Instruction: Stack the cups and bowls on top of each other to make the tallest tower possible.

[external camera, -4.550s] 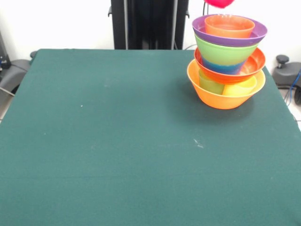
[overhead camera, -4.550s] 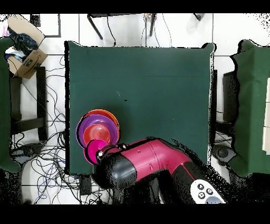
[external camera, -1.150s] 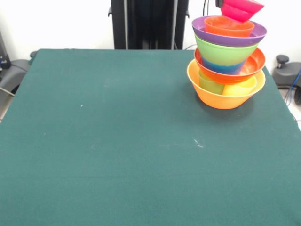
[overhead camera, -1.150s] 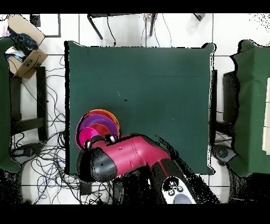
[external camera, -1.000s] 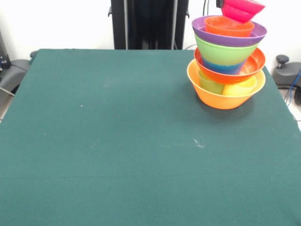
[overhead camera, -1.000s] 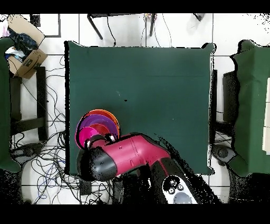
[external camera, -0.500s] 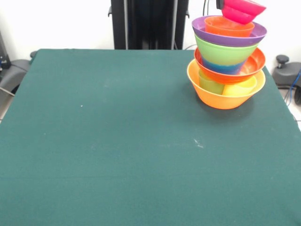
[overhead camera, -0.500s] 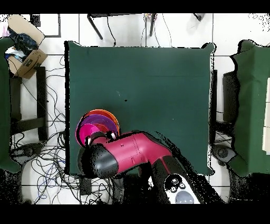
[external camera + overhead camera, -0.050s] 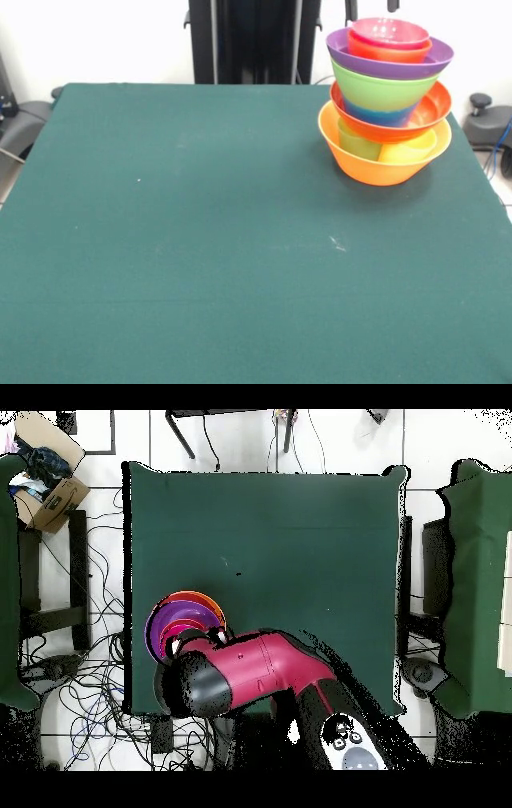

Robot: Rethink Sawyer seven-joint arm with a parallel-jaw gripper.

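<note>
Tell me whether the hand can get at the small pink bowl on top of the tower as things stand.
Probably yes. The hand hangs right above the small pink bowl, its two tips apart at the picture's top edge. The bowl sits in the small orange bowl atop the tower, with nothing over it.

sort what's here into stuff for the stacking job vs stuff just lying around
For the job: tower, topped by small pink bowl; gripper above it.

Lying about: cardboard box, floor cables, side table.
</note>
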